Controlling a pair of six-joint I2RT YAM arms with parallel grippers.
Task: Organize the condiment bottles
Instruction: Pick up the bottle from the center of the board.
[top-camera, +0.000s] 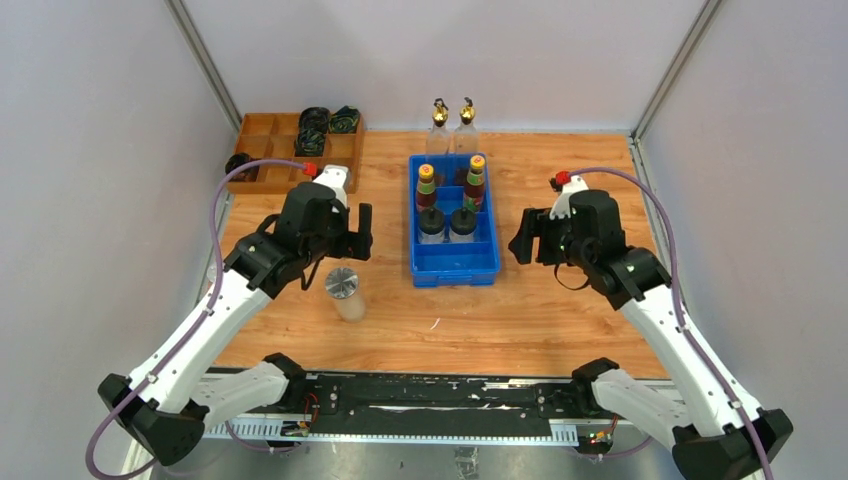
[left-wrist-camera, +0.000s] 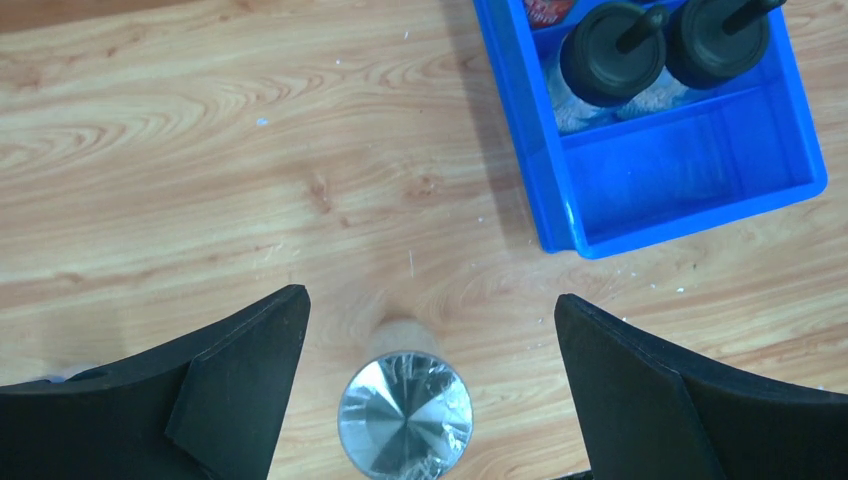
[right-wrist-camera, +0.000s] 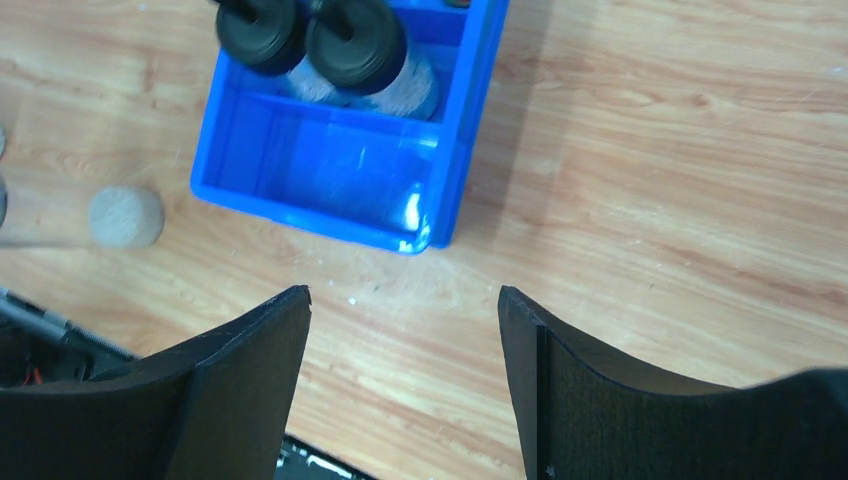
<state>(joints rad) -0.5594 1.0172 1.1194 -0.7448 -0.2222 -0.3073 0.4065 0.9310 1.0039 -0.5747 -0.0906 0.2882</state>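
Observation:
A silver-lidded shaker (top-camera: 343, 290) stands upright on the wooden table, left of the blue bin (top-camera: 455, 265). My left gripper (top-camera: 350, 245) hovers above it, open; in the left wrist view the shaker's lid (left-wrist-camera: 405, 415) lies between the wide-spread fingers without touching them. The bin holds two dark bottles (top-camera: 427, 188) (top-camera: 475, 180) with yellow and green caps and two black-capped jars (top-camera: 432, 222) (top-camera: 462, 222); its front compartment is bare. Two clear gold-spouted bottles (top-camera: 439, 128) (top-camera: 465, 126) stand in the back of the bin. My right gripper (right-wrist-camera: 404, 291) is open over bare wood, right of the bin.
A wooden divided tray (top-camera: 262, 150) with black cable coils (top-camera: 313, 125) sits at the back left. White walls close in on three sides. A black rail (top-camera: 430, 400) runs along the table's near edge between the arm bases.

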